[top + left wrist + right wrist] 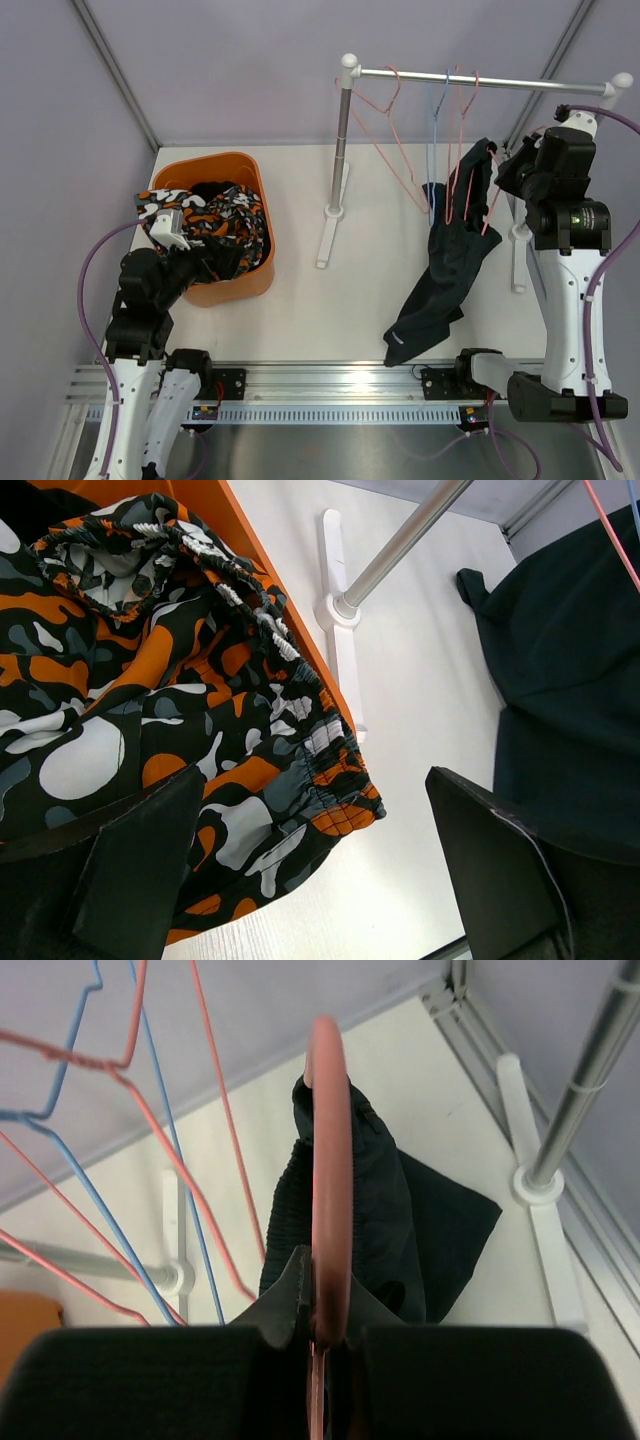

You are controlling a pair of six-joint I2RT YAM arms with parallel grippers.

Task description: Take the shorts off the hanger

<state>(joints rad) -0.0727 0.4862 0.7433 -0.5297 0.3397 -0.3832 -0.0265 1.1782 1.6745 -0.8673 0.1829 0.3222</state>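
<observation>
The dark navy shorts (445,270) hang from a pink hanger (470,190) at the right end of the rack and trail down to the table. My right gripper (505,170) is shut on that hanger's wire (328,1160), with the navy shorts (400,1210) just beyond it. The orange, black and white camouflage shorts (215,215) lie in the orange bin (235,285), over plain black shorts (215,188). My left gripper (172,232) is open above the bin's near right rim; in its wrist view the camouflage shorts (170,710) hang over the rim beside its left finger (110,880). The teal-blue patterned shorts are hidden.
A metal rack with a horizontal rail (480,80) and white feet (330,235) stands at the back right. An empty pink hanger (385,110) and an empty blue hanger (437,120) hang on the rail. Grey walls enclose the white table.
</observation>
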